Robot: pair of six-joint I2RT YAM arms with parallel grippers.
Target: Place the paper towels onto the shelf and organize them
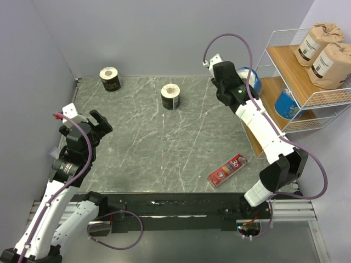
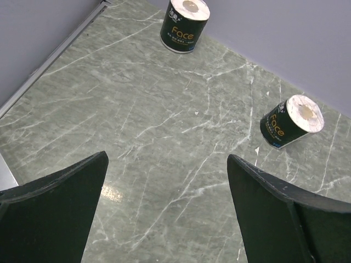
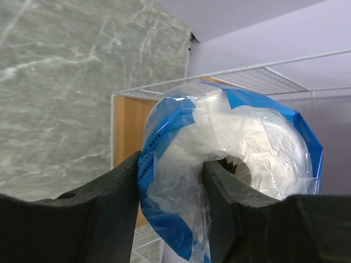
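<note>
Bulging from R pincer (image 3: 171, 215), blue roll (image 3: 236, 129) w/ crinkly clear wrap.

Two brown rolls (image 1: 323, 39) (image 1: 333, 64) on top tier of shelf (image 1: 286, 59), blue roll (image 1: 286, 104) below, second blue roll (image 3: 181, 126) gripped, two black rolls (image 1: 111, 79) (image 1: 171, 97) upright

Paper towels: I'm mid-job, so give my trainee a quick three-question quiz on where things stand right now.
1. True or false: the left gripper holds a paper towel.
2. The right gripper is shut on a wrapped roll. Its wrapper is: A brown, B blue, C black.
3. How many black rolls stand on the table?
Key: 1 false, it is open and empty. 2 B. 3 two.
</note>
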